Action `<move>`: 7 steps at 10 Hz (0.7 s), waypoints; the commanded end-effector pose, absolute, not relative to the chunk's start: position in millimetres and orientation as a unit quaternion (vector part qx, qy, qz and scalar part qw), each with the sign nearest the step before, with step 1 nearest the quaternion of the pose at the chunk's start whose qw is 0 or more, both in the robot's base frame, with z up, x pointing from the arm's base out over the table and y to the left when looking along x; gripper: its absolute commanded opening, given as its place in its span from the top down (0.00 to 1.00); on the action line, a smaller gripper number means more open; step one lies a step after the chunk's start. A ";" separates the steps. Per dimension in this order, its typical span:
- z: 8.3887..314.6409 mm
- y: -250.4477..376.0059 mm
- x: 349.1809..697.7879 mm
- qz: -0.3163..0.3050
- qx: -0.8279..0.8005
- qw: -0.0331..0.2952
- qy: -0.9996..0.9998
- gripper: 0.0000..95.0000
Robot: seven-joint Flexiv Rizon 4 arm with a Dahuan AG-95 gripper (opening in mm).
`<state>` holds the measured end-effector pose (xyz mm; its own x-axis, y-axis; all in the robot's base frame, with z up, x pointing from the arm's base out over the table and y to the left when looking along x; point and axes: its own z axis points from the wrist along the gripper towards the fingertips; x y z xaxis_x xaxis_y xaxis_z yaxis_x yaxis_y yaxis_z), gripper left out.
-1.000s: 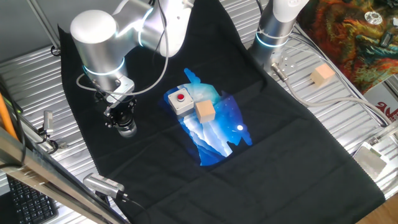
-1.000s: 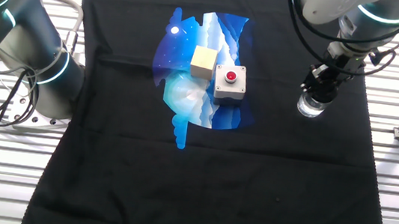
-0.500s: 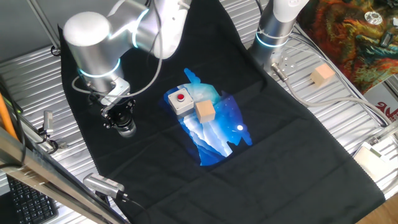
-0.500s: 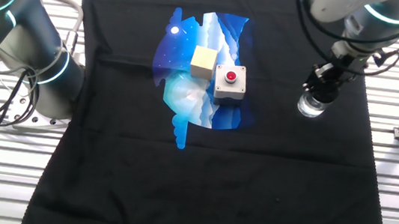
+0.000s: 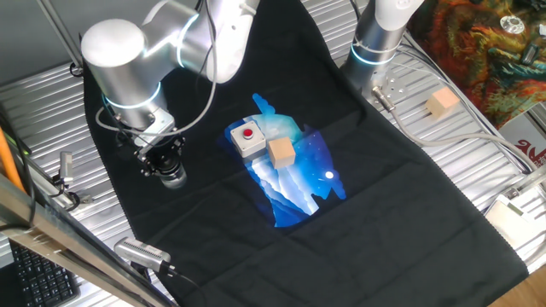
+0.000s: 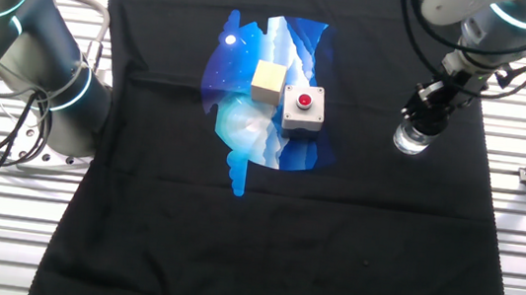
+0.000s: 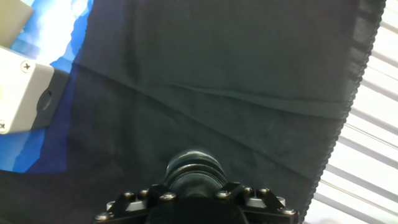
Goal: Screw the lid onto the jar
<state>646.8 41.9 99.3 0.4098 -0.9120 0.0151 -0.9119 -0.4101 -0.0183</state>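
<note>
Held above the black cloth [image 6: 264, 227], well apart from the grey box [image 6: 302, 109] and the wooden cube [image 6: 269, 81]: the jar [image 6: 409, 139], clear glass, upright, near the cloth's edge. Gripper [image 6: 430, 105]: holding the jar, fingers pointing straight down, so jar axis and gripper axis appear to share one vertical line. Same relation in the other fixed view, jar [image 5: 174, 176] held in the gripper [image 5: 164, 160].

Lid [image 7: 194, 167]: seen in the hand view only, as a dark round cap just past the gripper housing; it is held in the gripper, clear of the cloth. Jaw state: fairly wide, apparently closed on the lid (fingertips themselves are hidden by the housing).

Judgement: the coming move is a turn about that shared vertical axis; any tilt or sideways offset risks cross-threading.
</note>
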 end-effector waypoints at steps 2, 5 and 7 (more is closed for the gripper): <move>98.8 40.9 647.0 -0.011 -0.832 0.006 0.555 1.00; 99.4 40.1 646.7 -0.006 -0.825 0.011 0.565 1.00; 99.8 39.1 646.4 -0.009 -0.823 0.013 0.567 1.00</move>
<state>646.9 39.6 99.8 0.3563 -0.9344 0.0013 -0.9339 -0.3562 -0.0308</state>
